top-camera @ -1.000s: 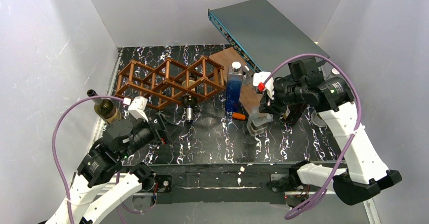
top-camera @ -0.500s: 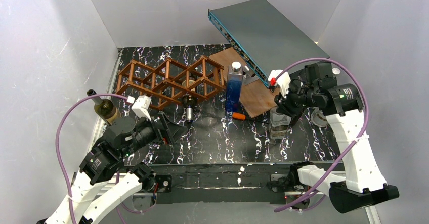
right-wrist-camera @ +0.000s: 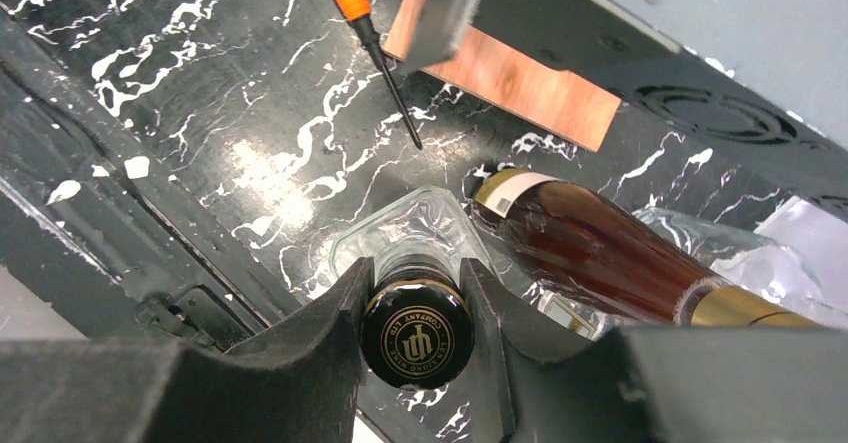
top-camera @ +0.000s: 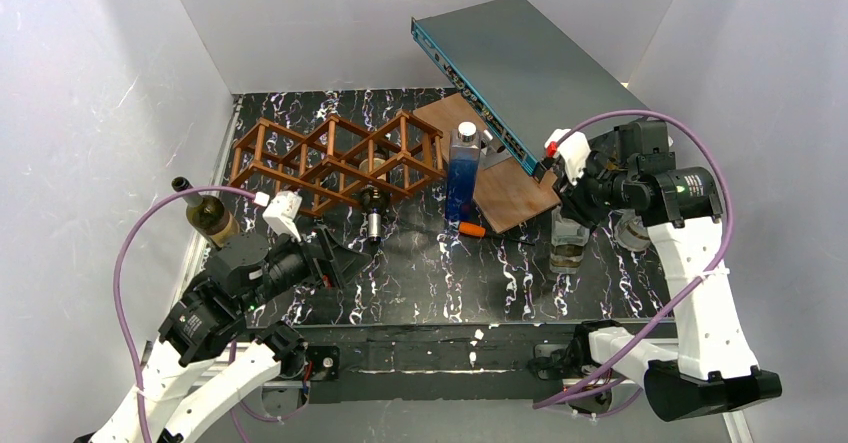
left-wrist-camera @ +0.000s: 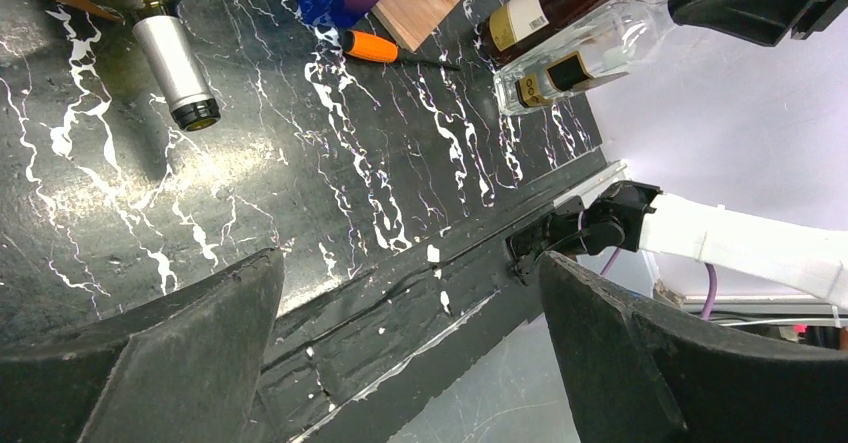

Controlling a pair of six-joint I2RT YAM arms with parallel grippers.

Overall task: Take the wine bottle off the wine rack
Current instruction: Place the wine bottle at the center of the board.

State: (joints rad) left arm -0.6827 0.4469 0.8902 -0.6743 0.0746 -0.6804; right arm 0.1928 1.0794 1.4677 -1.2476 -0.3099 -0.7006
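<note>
Reddish-brown wooden wine rack (top-camera: 335,158) sits upper left of centre in the overhead view. A wine bottle (top-camera: 373,215) lies in a lower cell, silver neck toward the arms. The left gripper (left-wrist-camera: 410,273), jaws wide open, hovers near that neck. The right gripper (right-wrist-camera: 415,293) clamps a clear bottle (top-camera: 567,248) by its cap, mid-right. The reach is under way; next it likely needs to close on the neck and pull.

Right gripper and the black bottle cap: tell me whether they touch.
Touching. The right wrist view shows the right gripper clamped on the black cap, one finger pressed against each side, with no gap.
</note>
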